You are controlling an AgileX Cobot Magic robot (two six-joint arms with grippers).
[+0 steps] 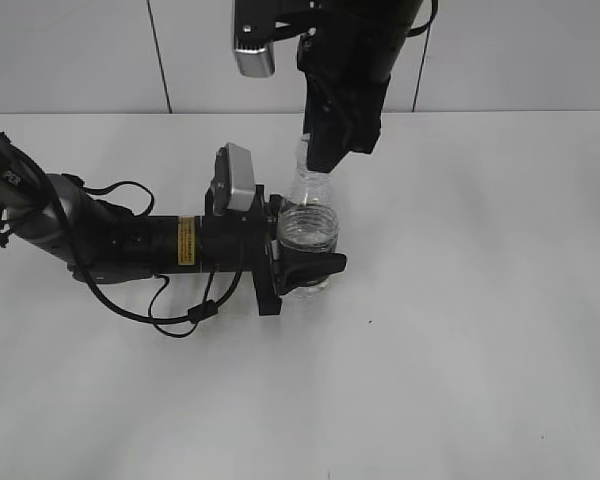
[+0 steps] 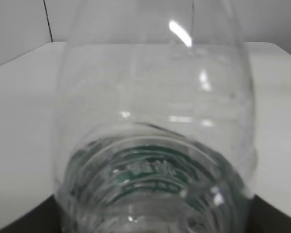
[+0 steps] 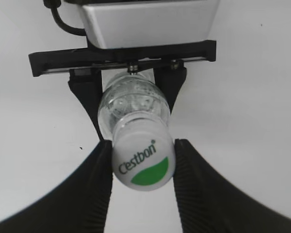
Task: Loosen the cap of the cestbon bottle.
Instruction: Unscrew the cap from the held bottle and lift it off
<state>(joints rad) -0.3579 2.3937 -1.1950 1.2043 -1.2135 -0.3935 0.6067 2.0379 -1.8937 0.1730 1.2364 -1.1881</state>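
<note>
Standing on a white table (image 1: 460,350) before pale panelled wall (image 1: 70,50): cestbon bottle (image 1: 308,225) clamped in left pincer (image 1: 305,262), cap (image 3: 143,162) pinched by right pincer (image 3: 143,167).

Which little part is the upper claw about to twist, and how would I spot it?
Start at the white table, where a clear bottle stands upright, its body clamped by the left gripper lying sideways. Follow the bottle up to its narrow neck. There sits the cap, between the right gripper's dark fingers: the only white piece, marked Cestbon with a green patch.

Cap (image 3: 143,158) hidden behind right tool (image 1: 325,160) in exterior view.
</note>
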